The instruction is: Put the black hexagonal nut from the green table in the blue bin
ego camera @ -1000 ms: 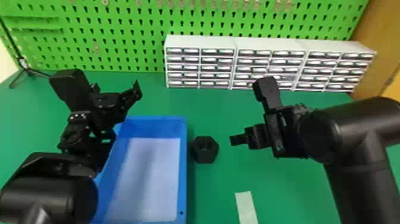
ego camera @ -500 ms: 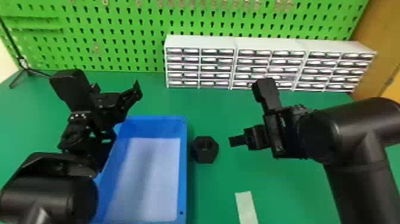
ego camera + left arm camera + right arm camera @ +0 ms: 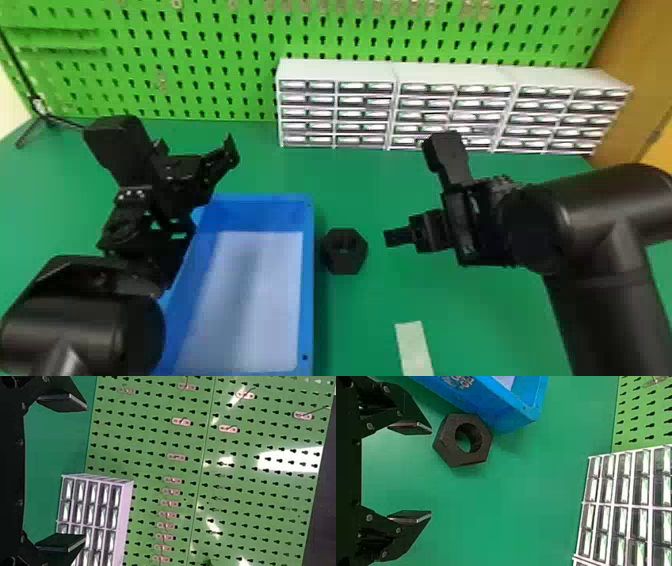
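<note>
Just outside the right wall of the blue bin (image 3: 308, 270), near its far end: a black hexagonal nut (image 3: 345, 252), flat on the green table (image 3: 360, 320), hole upward. To the right of the bin, beyond the nut: the right gripper (image 3: 392, 237), held out toward the bin, with fingers (image 3: 411, 517) well apart in the right wrist view and nothing between them. At the bin's far left corner, raised: the left gripper (image 3: 196, 145), turned away toward the space behind the bin, two fingers (image 3: 63, 402) spread and empty too. Behind the bin and to its right, a long row of small drawers (image 3: 335, 70); farther behind it, a green pegboard (image 3: 200, 95). Nearer than the nut and right of the bin, a pale strip (image 3: 414, 350) on the table. Well off behind the bin to the left, a thin black stand (image 3: 37, 107).
</note>
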Robot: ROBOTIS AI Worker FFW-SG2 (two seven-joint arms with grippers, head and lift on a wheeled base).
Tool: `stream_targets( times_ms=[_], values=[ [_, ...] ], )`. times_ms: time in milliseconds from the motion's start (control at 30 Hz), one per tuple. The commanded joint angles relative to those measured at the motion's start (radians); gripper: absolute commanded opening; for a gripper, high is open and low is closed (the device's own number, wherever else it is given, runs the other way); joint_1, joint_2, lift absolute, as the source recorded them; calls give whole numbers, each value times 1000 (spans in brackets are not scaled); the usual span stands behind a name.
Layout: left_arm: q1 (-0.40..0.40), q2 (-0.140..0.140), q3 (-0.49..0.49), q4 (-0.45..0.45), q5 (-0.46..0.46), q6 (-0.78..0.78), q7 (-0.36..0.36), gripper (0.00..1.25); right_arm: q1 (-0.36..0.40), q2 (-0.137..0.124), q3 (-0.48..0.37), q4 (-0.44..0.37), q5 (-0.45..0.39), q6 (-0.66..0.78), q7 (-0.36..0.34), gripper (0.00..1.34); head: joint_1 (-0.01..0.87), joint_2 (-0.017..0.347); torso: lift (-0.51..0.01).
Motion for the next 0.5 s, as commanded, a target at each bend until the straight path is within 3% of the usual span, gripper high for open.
stream_targets(
  times_ms=[0, 467],
  values=[
    [0, 0, 0, 0, 0, 0, 0, 1123, 0, 0, -1, 0, -2, 1, 0, 827, 692, 8, -97],
    [0, 0, 0, 0, 0, 0, 0, 1123, -3, 0, 5, 8, -12, 1, 0, 827, 692, 8, -97]
  ],
)
